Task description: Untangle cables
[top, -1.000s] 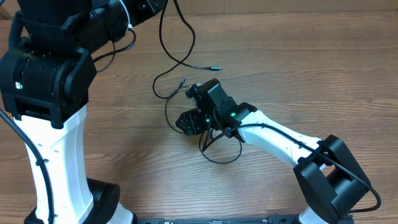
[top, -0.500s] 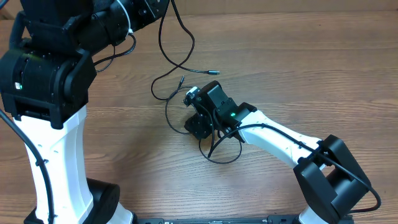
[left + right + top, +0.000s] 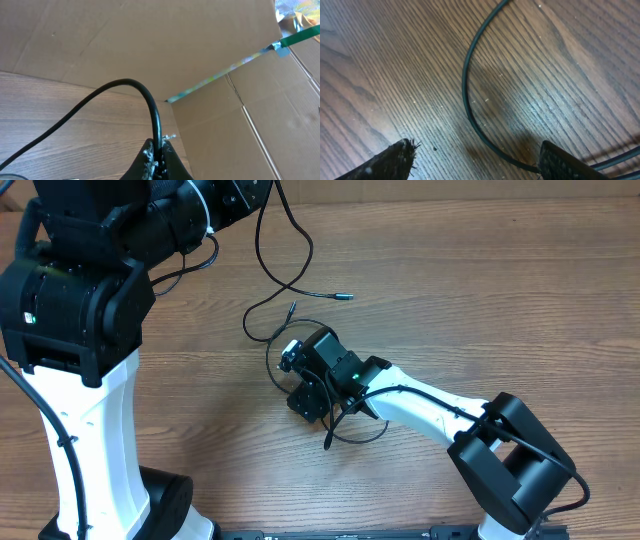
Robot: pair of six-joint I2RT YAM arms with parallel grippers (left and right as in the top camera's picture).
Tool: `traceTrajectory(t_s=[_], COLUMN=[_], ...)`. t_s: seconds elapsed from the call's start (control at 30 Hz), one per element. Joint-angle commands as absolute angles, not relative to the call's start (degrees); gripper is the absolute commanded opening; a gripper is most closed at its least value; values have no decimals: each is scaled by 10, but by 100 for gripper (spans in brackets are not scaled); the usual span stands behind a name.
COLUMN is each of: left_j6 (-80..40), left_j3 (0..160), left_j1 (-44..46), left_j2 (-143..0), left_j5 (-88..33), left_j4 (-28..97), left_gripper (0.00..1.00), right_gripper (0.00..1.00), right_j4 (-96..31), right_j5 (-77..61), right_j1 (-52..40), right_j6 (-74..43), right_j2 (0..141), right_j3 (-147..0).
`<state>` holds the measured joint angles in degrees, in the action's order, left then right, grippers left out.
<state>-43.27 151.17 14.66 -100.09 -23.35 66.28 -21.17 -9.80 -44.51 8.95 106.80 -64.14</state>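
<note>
Thin black cables (image 3: 283,275) loop across the wooden table in the overhead view, with a metal-tipped plug (image 3: 343,297) lying free and another plug end (image 3: 291,310) near it. My left gripper (image 3: 157,155) is shut on one cable (image 3: 150,102), which arcs up and away from its fingers. My right gripper (image 3: 303,385) is low over the cable loops at the table's middle. In the right wrist view its fingers (image 3: 475,160) are open, with a cable (image 3: 470,110) curving on the wood between them.
Brown cardboard walls (image 3: 150,35) with green tape (image 3: 295,37) stand behind the table. The left arm's large black and white body (image 3: 80,330) fills the left side of the overhead view. The right arm's base (image 3: 520,470) sits at the front right.
My right gripper has moved left and toward the front, down over the cable loop. The left arm has shifted only slightly.
</note>
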Motion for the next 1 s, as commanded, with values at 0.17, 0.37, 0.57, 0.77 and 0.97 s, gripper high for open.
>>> traceTrajectory(t_s=[0.17,0.37,0.57,0.77,0.97], left_j6=[-422,-422,-422,-422,-422], left_j3=[1517,1517,1517,1517,1517], left_j1=[150,150,150,150,150], left_j2=[-996,-996,-996,-996,-996], left_j5=[-239,-239,-238,-238,-238], left_j4=[663,663,667,671,671], left_gripper=[4,4,4,4,4], right_gripper=[76,76,75,54,8], right_j4=[-213,-214,-223,-232,-279], right_j5=[-60,-55,-47,-32,37], right_j1=[-445,-445,-443,-443,-443], right_j6=[123,123,123,123,123], right_j2=[1075,1089,1121,1121,1121], right_j3=[-640,-640,-640,-641,-641])
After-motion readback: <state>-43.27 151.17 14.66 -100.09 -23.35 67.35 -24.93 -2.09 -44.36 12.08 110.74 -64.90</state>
